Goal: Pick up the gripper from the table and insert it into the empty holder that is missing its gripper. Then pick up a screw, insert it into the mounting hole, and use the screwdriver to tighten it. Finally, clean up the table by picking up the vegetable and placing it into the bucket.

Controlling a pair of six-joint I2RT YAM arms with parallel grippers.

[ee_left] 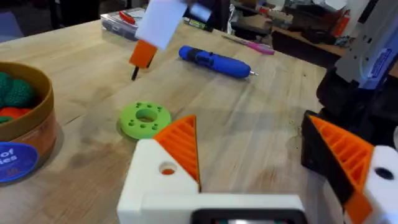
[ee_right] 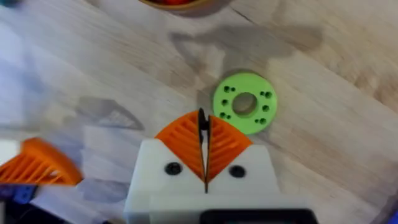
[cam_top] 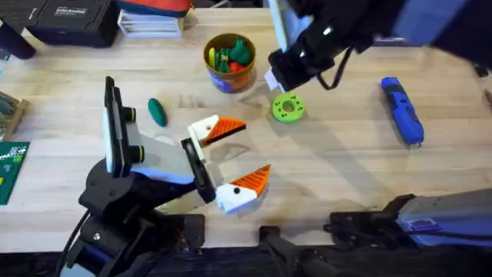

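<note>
Table (cam_top: 346, 165) carries every item and is free of loose orange parts, so the first step reads as done.

Left tool (cam_top: 234, 158) lies low over the near half of the table with its jaws spread wide and nothing between them. This looks like a presenting pose that exposes the mount faces to the other arm.

Right tool (ee_right: 203, 124) hangs above the far middle, just beside the green ring (cam_top: 287, 108). Its orange pads are pressed together on a thin dark screw (ee_right: 202, 119) that points down, presumably in carriage toward the mount.

Screwdriver (cam_top: 402, 110) lies flat at the far right, well apart from both tools and unused.

Bucket (cam_top: 223, 81) stands at the far middle, holding assorted toys.

Vegetable (cam_top: 157, 111) lies on the table left of the left tool, near the bucket but outside it; clean-up is outstanding.

Orange finger (cam_top: 254, 179) sits seated in the white holder (cam_top: 234, 198); the opposite jaw is fitted alike.

Mounting hole (ee_left: 166, 168) shows on a holder face in the left wrist view. Whether it is the one awaiting the screw cannot be determined.
</note>
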